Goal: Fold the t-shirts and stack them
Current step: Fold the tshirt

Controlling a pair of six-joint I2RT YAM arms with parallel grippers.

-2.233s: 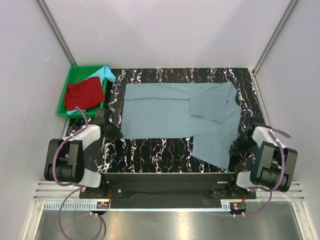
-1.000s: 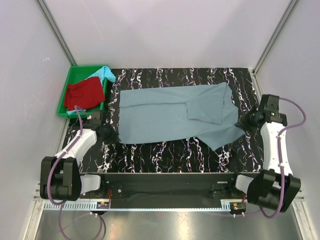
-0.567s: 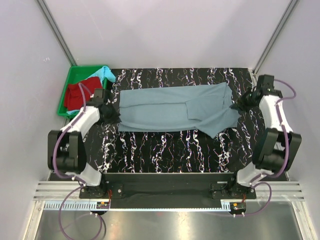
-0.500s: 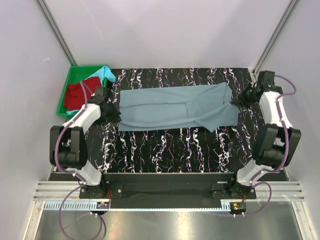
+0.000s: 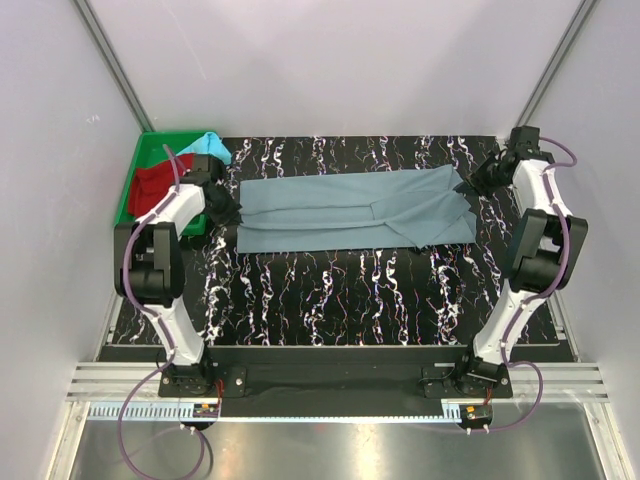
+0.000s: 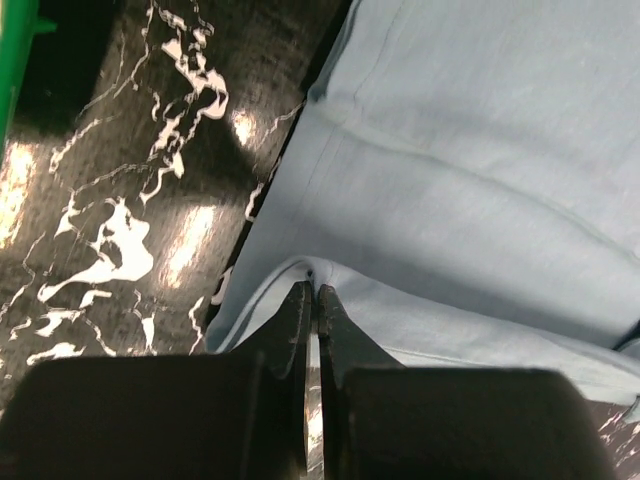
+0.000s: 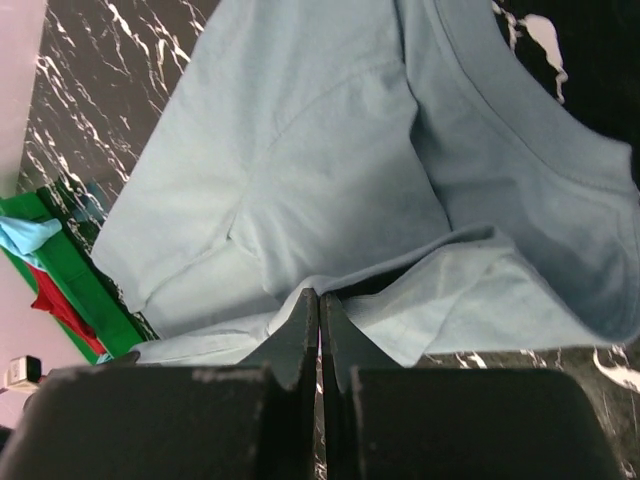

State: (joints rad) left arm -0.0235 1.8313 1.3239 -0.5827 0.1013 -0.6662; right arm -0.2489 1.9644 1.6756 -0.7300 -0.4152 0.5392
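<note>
Overhead, black white-veined table [image 5: 330,295], pale walls [image 5: 340,70], left gripper [image 6: 311,292] and right gripper [image 7: 318,300] clenched on grey-blue t-shirt [image 5: 340,205]

The left arm [image 5: 180,205] and right arm [image 5: 535,190], earlier folded back by their bases, now stretch toward the far side of the tabletop [image 5: 330,300]. The left fingers [image 6: 290,330] and right fingers [image 7: 297,330] have drawn the near edge of the grey-blue t-shirt [image 5: 350,208] along, narrowing it to a band. Its near-right flap seems folded onto it.
</note>
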